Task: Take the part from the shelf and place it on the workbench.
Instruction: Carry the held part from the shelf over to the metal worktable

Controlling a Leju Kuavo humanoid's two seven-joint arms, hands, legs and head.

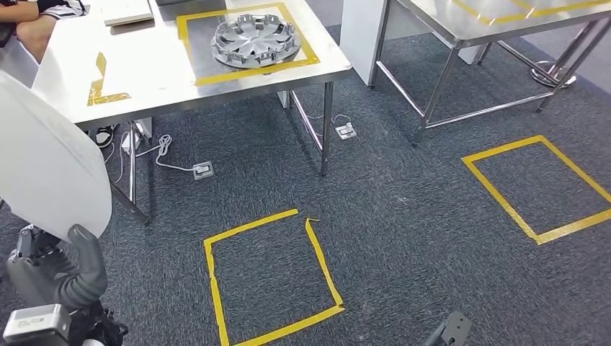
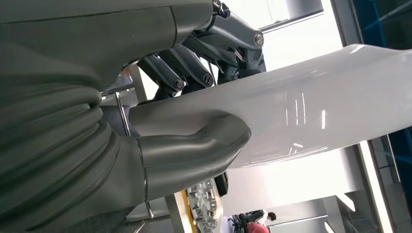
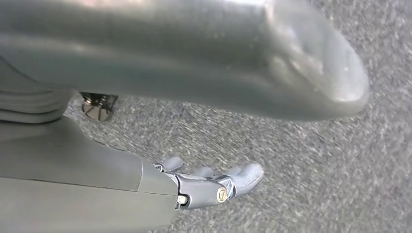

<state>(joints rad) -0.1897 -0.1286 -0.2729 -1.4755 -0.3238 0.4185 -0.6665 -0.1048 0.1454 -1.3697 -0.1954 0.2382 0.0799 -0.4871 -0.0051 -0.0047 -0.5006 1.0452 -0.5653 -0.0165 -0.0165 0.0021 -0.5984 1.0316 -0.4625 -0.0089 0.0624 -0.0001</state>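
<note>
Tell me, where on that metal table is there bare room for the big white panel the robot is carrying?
The white panel is held in the left robot hand. On the table, the yellow tape square is taken up by the hubcap. The bare patch lies between that square and the short tape marks near the table's left end. The far edge is crowded by a board and a person's arm.

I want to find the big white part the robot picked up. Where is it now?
The white part is at the left of the head view, held in the robot's left hand, above the carpet just short of the steel workbench.
</note>
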